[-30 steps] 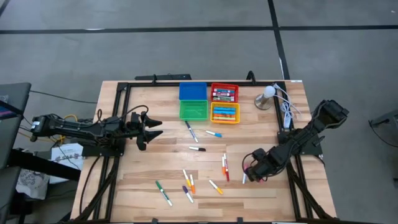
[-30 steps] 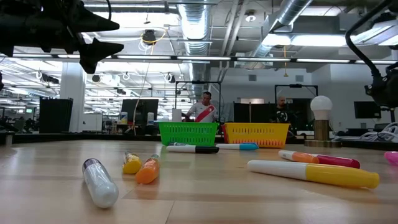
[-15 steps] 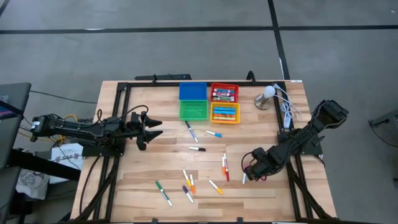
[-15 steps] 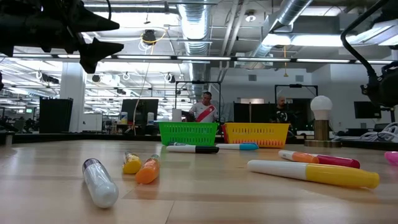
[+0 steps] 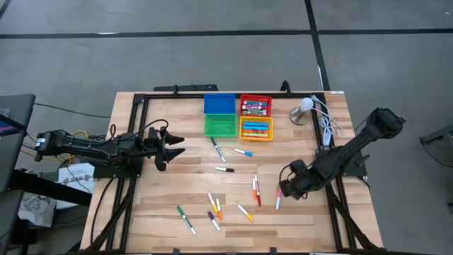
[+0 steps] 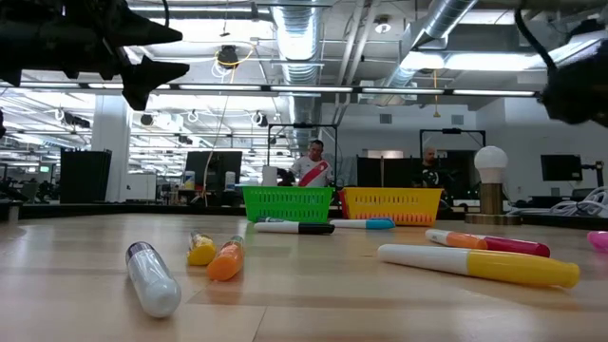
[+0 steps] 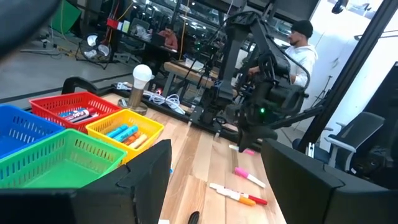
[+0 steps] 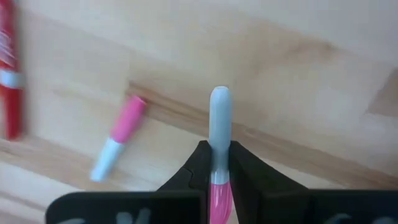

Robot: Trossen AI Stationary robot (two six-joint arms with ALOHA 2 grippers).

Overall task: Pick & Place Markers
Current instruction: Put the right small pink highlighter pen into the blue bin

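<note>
Right pincer (image 8: 214,177) pinching pink-and-white marker (image 8: 218,134), raised above counter (image 5: 283,152) near right edge. Second pink marker (image 8: 118,137) lying on counter just beside. Left pincer (image 5: 172,145) spread, hovering over counter's left side.

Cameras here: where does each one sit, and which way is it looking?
High: overhead, straight down on the table; both arms show.
Low: table height, across to the green bin; left gripper overhead.
Left wrist: past its fingers toward the right arm.
Right wrist: down on the right gripper clamping a pink marker.
Shared: high and left wrist both show the bins.
</note>
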